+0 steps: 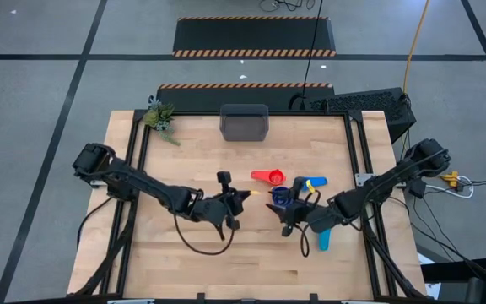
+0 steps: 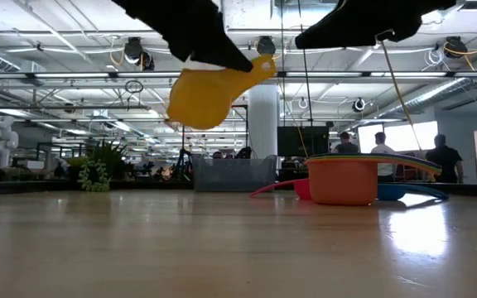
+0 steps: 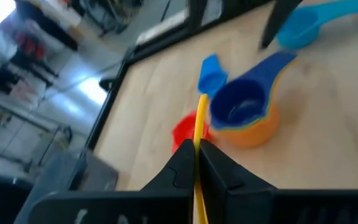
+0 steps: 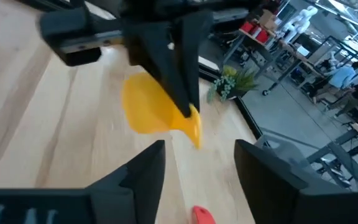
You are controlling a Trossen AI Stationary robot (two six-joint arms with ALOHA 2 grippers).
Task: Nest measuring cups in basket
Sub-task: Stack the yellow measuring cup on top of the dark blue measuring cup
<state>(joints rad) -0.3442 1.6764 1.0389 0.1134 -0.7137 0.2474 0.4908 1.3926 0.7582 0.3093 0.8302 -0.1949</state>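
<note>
Yellow measuring cup (image 2: 201, 95) hangs above the wooden table (image 1: 184, 253), pinched by its handle in the left gripper (image 1: 241, 195).
Left of centre, that gripper's fingers are clamped together on the handle; to its right the right gripper (image 1: 292, 208) has its fingers apart, holding nothing, beside the dark blue cup (image 3: 238, 106) nested in the orange cup (image 2: 342, 180). Red (image 1: 268, 176), blue (image 1: 315, 182) and cyan (image 1: 324, 241) cups lie nearby; the basket (image 1: 244, 123) sits at the far edge.
</note>
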